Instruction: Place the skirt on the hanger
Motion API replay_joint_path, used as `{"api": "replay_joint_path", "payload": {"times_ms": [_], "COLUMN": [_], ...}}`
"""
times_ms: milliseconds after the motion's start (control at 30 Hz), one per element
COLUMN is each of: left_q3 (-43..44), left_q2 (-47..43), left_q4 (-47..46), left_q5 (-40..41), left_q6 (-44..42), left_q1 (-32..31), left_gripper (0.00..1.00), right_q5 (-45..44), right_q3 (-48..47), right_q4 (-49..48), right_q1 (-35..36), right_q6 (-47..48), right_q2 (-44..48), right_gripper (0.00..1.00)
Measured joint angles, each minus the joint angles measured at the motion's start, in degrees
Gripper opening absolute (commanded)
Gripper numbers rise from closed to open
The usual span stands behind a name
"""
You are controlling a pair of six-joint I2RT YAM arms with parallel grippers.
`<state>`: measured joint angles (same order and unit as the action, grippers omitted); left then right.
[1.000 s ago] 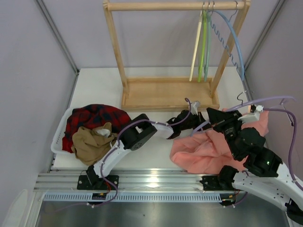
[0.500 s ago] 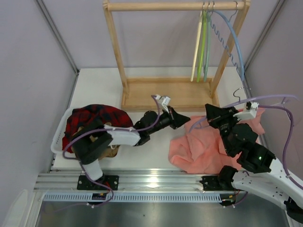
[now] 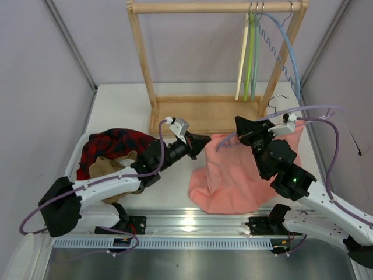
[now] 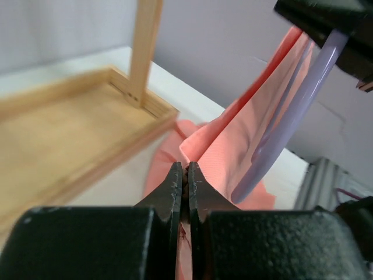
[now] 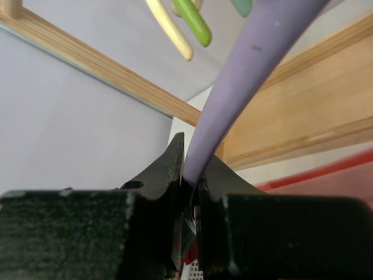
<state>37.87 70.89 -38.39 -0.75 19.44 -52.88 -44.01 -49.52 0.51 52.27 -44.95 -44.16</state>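
Observation:
The salmon-pink skirt (image 3: 233,175) is drawn up off the table in the top view, its upper edge stretched between both grippers. My left gripper (image 3: 202,142) is shut on the skirt's left corner; in the left wrist view (image 4: 187,175) the pink fabric (image 4: 233,140) runs out of the pinched jaws. My right gripper (image 3: 240,125) is shut on one end of the lilac hanger (image 3: 309,108), whose silver hook (image 3: 280,99) stands near the rack's right post. The hanger's arm shows in the left wrist view (image 4: 291,116), lying along the cloth, and in the right wrist view (image 5: 250,70), rising from my jaws (image 5: 189,175).
A wooden rack (image 3: 204,116) stands at the back, with cream (image 3: 240,58), green (image 3: 249,58) and light blue (image 3: 288,52) hangers on its rail. A white basket (image 3: 73,166) at the left holds a red-and-black plaid garment (image 3: 111,146) and a tan garment (image 3: 116,166).
My left gripper has pulled leftward with the skirt's corner. My right gripper has risen toward the rack with the hanger. The skirt has gone from a crumpled heap to a raised, spread sheet.

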Motion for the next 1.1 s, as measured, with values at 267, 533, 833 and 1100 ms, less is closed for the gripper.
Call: {"api": "replay_joint_path", "payload": {"times_ms": [267,533,833,1100], "left_q3": [2.93,-8.39,-15.56,-18.71], "left_q2": [-5.2,-8.09,-9.16,-9.14], "left_q4": [7.56,3.72,1.62,6.88], "left_q5": [0.13,-0.74,4.15,10.75], "left_q6": [-9.64,-7.13,-3.37,0.0], "left_q1": [1.33,-1.22,-9.16,-11.98], "left_gripper": [0.0,0.01,0.16,0.64], "right_q5": [1.64,4.7,5.99,1.09], "right_q3": [0.0,1.9,10.47,11.28], "right_q4": [-5.79,-4.98,0.2,6.91], "right_q1": [0.0,0.0,-0.22,-2.27], "right_q6": [0.85,-4.85,-14.64,-12.46], "right_q2": [-2.23,-0.55,5.73,8.72], "right_gripper": [0.0,0.0,0.0,0.0]}}
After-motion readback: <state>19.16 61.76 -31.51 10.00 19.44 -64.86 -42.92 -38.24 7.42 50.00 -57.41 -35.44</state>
